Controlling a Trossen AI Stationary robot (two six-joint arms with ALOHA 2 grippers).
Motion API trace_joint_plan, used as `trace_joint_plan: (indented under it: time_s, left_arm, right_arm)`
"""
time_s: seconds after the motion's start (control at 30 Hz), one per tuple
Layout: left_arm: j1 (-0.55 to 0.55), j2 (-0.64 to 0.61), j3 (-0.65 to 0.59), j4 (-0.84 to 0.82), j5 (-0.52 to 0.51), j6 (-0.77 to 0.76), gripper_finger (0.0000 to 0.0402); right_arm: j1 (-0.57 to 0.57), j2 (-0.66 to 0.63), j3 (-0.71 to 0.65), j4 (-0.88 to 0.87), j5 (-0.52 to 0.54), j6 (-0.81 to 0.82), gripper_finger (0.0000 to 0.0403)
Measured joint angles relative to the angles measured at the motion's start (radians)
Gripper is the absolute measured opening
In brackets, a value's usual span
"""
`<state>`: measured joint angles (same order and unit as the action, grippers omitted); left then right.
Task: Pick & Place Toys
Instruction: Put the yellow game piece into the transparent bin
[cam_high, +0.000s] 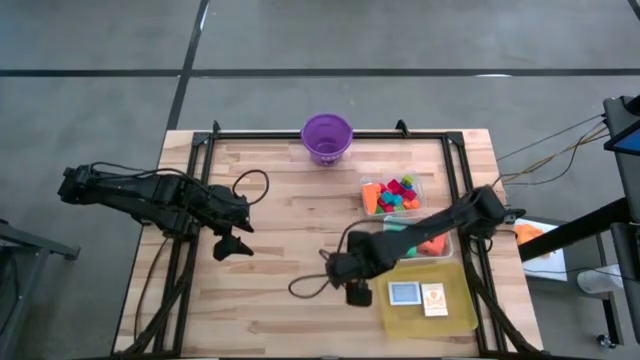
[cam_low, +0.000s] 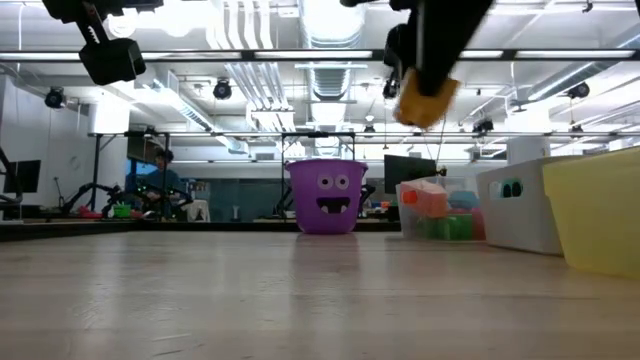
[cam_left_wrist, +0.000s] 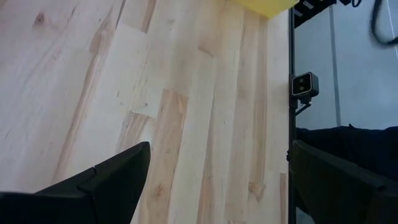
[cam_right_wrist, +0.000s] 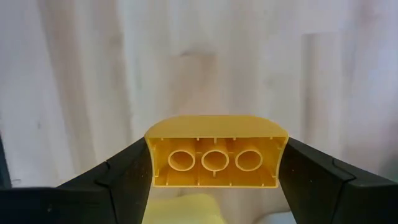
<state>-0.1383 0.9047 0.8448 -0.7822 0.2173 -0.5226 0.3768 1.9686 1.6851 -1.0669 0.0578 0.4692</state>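
Note:
My right gripper (cam_high: 358, 293) hangs above the table's near middle, shut on a yellow toy block (cam_right_wrist: 214, 155). The low view shows the block (cam_low: 427, 100) high above the wood. More toys, red, green, blue and orange, lie in a clear tub (cam_high: 392, 195) at the right. A second tub (cam_high: 432, 243) holds orange and teal pieces. My left gripper (cam_high: 232, 245) waits open over the table's left part, its fingers (cam_left_wrist: 118, 177) wide apart above bare wood. My right gripper pinches the yellow block by its two short ends (cam_right_wrist: 151, 158), one finger on each. The fingers point down from above. The block's hollow underside, with three round tubes (cam_right_wrist: 215, 160), faces the wrist camera. It is lifted well clear of the table.
A purple bucket (cam_high: 327, 137) with a face stands at the middle of the far edge. A yellow tray (cam_high: 455, 305) with two small cards sits at the near right, beside the tubs. Black cables (cam_high: 315, 280) loop above the wood. The table's middle and left are bare wood.

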Motion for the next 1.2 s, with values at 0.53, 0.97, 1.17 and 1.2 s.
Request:
trace_joint_plan:
  time_s: [0.53, 0.97, 1.17, 1.2]
  left_arm:
    - [0.0, 0.0, 0.0, 0.031, -0.016, -0.006, 0.0371]
    - [0.0, 0.003, 0.0, 0.464, -0.186, -0.03, 0.0371]
    - [0.0, 0.003, 0.0, 0.51, -0.301, -0.034, 0.0371]
    - [0.0, 0.003, 0.0, 0.51, -0.319, -0.042, 0.0371]
  right_arm:
    - [-0.242, -0.309, -0.208, 0.002, 0.05, 0.121, 0.0283]
    - [-0.524, -0.534, -0.436, 0.0, 0.012, 0.289, 0.0283]
    - [-0.681, -0.559, -0.545, -0.002, -0.037, 0.287, 0.0283]
    - [-0.705, -0.559, -0.56, -0.002, -0.039, 0.284, 0.0283]
